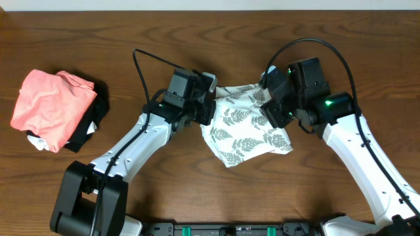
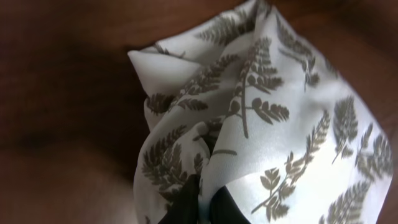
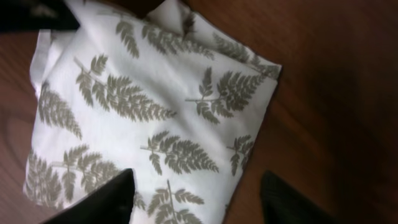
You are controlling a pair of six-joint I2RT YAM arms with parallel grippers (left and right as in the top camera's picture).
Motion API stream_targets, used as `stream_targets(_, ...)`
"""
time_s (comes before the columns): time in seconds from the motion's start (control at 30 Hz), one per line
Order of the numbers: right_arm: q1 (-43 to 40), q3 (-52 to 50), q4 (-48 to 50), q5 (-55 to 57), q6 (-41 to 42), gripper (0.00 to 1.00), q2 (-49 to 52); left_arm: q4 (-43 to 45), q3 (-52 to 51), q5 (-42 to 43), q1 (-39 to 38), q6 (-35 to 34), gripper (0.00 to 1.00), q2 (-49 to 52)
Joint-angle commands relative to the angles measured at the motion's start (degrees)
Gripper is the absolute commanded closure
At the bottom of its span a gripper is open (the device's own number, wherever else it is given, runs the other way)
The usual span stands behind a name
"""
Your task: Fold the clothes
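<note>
Right gripper [image 3: 198, 176] stands open, its fingers straddling the right edge of the fern-print garment [image 1: 243, 128]. Left gripper [image 2: 202, 199] is clamped on the garment's bunched left edge. Bare table [image 1: 197, 39] wood lies beyond the garment's far and near edges.

L arm [image 1: 141, 141] runs from its base at bottom left up & to the right, wrist near table centre. Left gripper [image 1: 210, 110] points right; in wrist view its dark fingers [image 2: 183, 208] sit nearly together, pinching a fold of the clothes [image 2: 273, 124]. R arm [image 1: 367, 154] comes in from lower right, wrist angled left. Right gripper [image 1: 269, 105] faces down w/ fingers [image 3: 106, 199] spread wide apart.
</note>
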Motion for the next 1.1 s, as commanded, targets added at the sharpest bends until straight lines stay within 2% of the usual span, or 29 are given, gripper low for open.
stream_targets(0.0,-0.3,-0.1,-1.5,2.4,1.1,0.51,0.3,0.9,1.0,-0.9,-0.1,-0.3,0.94,0.3)
stream_targets(0.07,-0.3,-0.8,-2.2,5.2,2.3,0.58,0.4,0.9,1.0,-0.9,-0.1,-0.3,0.94,0.3)
stream_targets(0.13,-0.3,-2.0,-1.9,5.6,2.3,0.6,0.7,0.9,0.9,-0.9,-0.1,-0.3,0.94,0.3)
stream_targets(0.3,-0.3,-7.0,2.7,5.6,2.3,0.58,2.4,0.9,0.9,-0.9,-0.1,-0.4,0.94,0.3)
stream_targets(0.5,-0.3,-12.8,15.3,5.6,2.3,0.57,4.9,1.6,1.0,-0.8,-0.3,-0.4,0.94,0.3)
stream_targets(0.73,-0.3,-15.5,19.2,5.3,2.3,0.55,8.7,5.0,1.0,-0.9,-0.6,-0.8,0.94,0.3)
stream_targets(1.07,-0.3,-19.6,23.6,4.9,2.3,0.55,21.0,7.3,0.9,-1.0,-1.2,-0.8,0.94,0.5)
